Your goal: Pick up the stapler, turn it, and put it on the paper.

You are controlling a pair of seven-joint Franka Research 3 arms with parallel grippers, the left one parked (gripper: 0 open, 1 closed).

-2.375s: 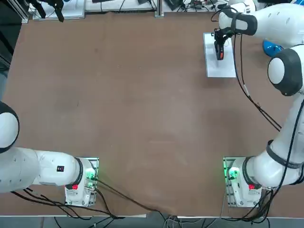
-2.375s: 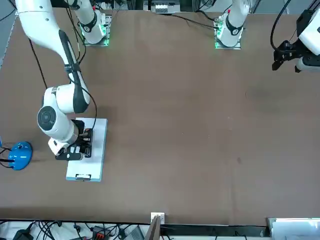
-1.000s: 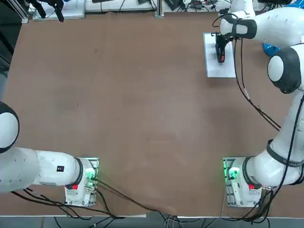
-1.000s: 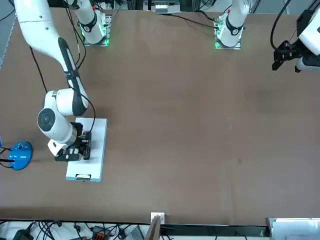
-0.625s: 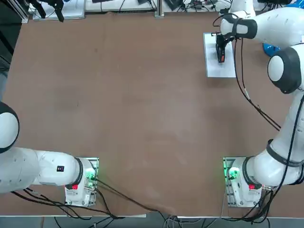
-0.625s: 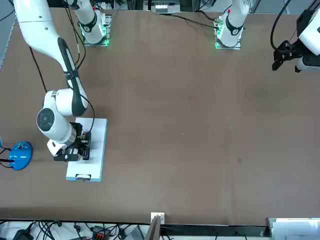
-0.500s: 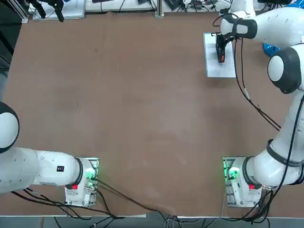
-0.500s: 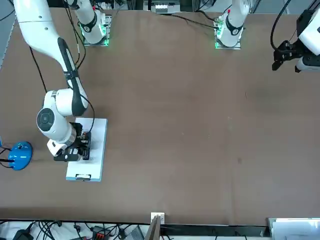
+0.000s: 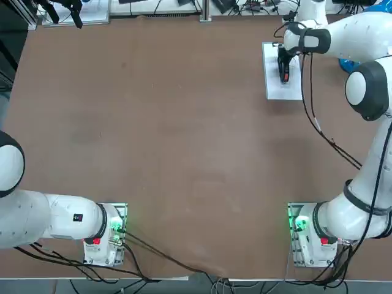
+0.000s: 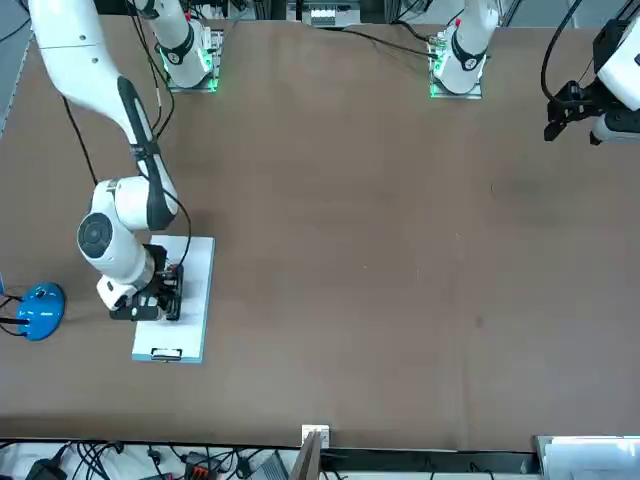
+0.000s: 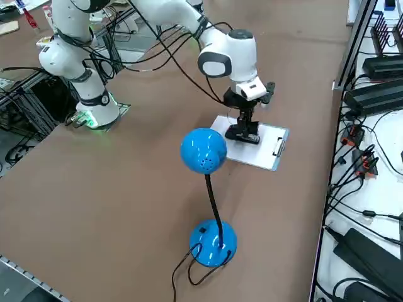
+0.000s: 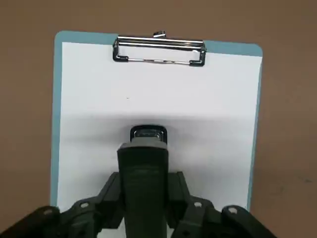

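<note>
right gripper (image 12: 142,198): clamped on stapler (image 12: 143,163), over the paper (image 12: 99,99)
room: bare table (image 9: 184,122) beside sheet; blue lamp (image 11: 204,189) near

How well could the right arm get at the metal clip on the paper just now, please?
Probably not yet: its end effector is shut on the stapler, although the paper between it and the clip lies bare.

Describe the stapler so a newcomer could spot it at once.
Find the white paper on its clipboard at the table's far right corner. On it, clamped in the right gripper, is the stapler: small, black, elongated, with a red patch.
</note>
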